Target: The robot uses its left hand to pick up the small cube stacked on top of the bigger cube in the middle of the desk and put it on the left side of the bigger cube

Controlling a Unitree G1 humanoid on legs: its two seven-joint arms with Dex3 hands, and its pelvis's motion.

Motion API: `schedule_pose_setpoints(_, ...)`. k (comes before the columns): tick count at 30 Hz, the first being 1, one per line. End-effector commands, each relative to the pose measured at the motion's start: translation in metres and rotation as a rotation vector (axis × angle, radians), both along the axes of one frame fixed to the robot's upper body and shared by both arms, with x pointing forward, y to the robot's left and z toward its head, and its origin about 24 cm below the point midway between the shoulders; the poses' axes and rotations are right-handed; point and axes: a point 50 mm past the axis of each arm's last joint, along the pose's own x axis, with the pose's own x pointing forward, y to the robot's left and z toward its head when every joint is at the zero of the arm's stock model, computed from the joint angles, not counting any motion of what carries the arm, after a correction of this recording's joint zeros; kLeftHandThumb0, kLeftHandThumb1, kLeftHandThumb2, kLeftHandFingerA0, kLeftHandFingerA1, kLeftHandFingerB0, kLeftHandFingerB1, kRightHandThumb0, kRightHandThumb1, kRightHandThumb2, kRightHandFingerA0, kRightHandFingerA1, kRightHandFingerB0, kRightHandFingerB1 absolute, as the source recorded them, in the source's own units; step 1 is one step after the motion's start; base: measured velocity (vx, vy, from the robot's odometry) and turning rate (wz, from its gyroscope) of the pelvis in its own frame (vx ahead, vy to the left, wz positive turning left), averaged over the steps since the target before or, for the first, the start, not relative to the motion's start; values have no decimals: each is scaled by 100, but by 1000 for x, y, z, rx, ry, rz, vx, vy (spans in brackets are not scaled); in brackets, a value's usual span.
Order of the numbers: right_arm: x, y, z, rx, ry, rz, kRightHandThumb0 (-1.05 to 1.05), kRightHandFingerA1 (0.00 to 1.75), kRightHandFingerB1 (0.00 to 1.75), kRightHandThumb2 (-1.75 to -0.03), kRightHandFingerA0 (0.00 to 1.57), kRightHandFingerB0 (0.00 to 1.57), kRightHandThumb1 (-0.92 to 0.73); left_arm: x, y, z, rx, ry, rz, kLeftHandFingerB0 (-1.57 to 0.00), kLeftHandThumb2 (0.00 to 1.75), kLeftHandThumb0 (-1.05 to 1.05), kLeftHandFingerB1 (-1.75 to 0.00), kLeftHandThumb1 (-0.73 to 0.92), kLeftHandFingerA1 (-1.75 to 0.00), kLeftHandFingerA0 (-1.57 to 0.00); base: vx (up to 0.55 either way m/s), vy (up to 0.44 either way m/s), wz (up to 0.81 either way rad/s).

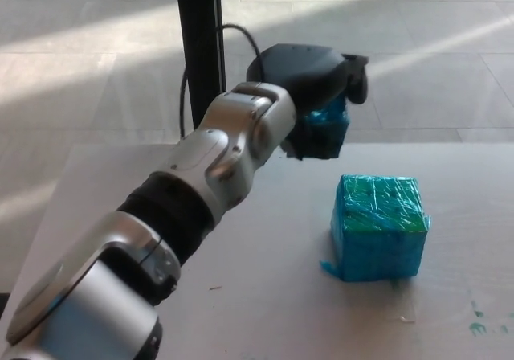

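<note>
Left hand (315, 79): mine, black, raised above the bench, up and to the left of the bigger cube; wrapped around the small cube, thumb and fingers closed on it.
Fingers (356, 75): one thick dark finger curls over the small cube's upper right corner; the others are hidden behind the palm shell.
Small cube (328, 129): teal, shiny wrap, held under my left palm; only its lower and right faces show below the black shell. It is in the air, clear of the bench and apart from the bigger cube.
Bigger cube (377, 225): teal and green, wrapped in crinkled film, sitting flat on the bench at centre right; its top face is bare. A loose flap of film sticks out at its lower left corner.
Left arm (217, 163): silver forearm with a black band, coming in from the lower left and reaching diagonally up to the wrist.
Cable (207, 51): black, loops from behind the wrist up past the post.
Bench (265, 296): pale, smooth top; a few teal paint flecks near the right edge, small dark specks near the middle.
Post (199, 51): black, upright, behind the bench's far edge.
Floor (88, 47): pale tiles with bands of sunlight beyond the bench.
Right hand: not in sight.
</note>
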Motion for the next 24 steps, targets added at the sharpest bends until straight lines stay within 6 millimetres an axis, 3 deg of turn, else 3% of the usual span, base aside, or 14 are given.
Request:
schedule_pose_setpoints(1, 1, -3, 4, 0, -26, -17, -43, 62, 38, -62, 56, 48, -73, -1, 23, -11, 62, 5, 18, -76, 72, -22, -117, 66, -169, -96, 0, 0, 0)
schedule_pose_setpoints(3, 1, -4, 5, -8, -27, -15, -43, 61, 37, -62, 56, 49, -74, -1, 31, -16, 54, 9, 28, -73, 73, -15, -125, 63, -170, -92, 0, 0, 0)
schedule_pose_setpoints(5, 1, -4, 5, -8, -31, -24, -41, 62, 38, -62, 57, 49, -73, -1, 43, -24, 66, 37, 53, -80, 77, -24, -81, 65, -152, -82, 0, 0, 0)
schedule_pose_setpoints(8, 1, -4, 5, -7, -28, -22, -43, 62, 38, -62, 57, 50, -73, -2, 55, -33, 84, 65, 78, -67, 66, -30, -66, 70, -147, -77, 0, 0, 0)
schedule_pose_setpoints(9, 1, -5, 5, -5, -27, -23, -42, 62, 38, -62, 57, 49, -73, -2, 59, -38, 88, 67, 83, -68, 64, -31, -102, 71, -163, -75, 0, 0, 0)
schedule_pose_setpoints(10, 1, -5, 5, -5, -28, -23, -42, 62, 38, -62, 57, 49, -73, -3, 61, -40, 87, 70, 86, -68, 64, -31, -102, 71, -163, -75, 0, 0, 0)
schedule_pose_setpoints(12, 2, -4, 4, 3, -29, -17, -42, 63, 38, -62, 57, 49, -73, -4, 64, -46, 87, 88, 93, -68, 74, -25, -154, 67, -175, -75, 0, 0, 0)
schedule_pose_setpoints(15, 3, -4, 4, -3, -33, -19, -42, 64, 38, -62, 57, 50, -73, -5, 65, -51, 75, 126, 103, -67, 80, -21, -161, 64, -175, -74, 0, 0, 0)
schedule_pose_setpoints(16, 4, -4, 4, -5, -32, -21, -42, 64, 38, -63, 57, 49, -73, -6, 65, -54, 60, 135, 106, -64, 82, -16, -152, 63, -171, -87, 0, 0, 0)
schedule_pose_setpoints(18, 5, -3, 5, -2, -42, -16, -43, 64, 38, -63, 57, 49, -74, -9, 65, -59, 63, 117, 93, -70, 74, -25, -137, 68, -163, -79, 0, 0, 0)
schedule_pose_setpoints(19, 6, -3, 5, 5, -39, -21, -46, 68, 55, -94, 52, 41, -57, -10, 64, -64, 52, 149, 97, -61, 75, -25, -151, 69, -170, -83, 0, 0, 0)
schedule_pose_setpoints(22, 6, -2, 5, 2, -41, -16, -47, 68, 54, -94, 51, 40, -57, -16, 59, -75, 48, 159, 92, -67, 82, -21, -151, 65, -172, -95, 0, 0, 0)
schedule_pose_setpoints(23, 6, -2, 5, 1, -41, -14, -46, 68, 54, -94, 51, 40, -57, -17, 58, -78, 47, 166, 92, -72, 87, -27, -151, 67, -172, -104, 0, 0, 0)
schedule_pose_setpoints(24, 6, -3, 5, 1, -40, -16, -45, 61, 37, -61, 55, 48, -73, -19, 57, -81, 41, 169, 91, -70, 84, -22, -158, 62, -175, -78, 0, 0, 0)
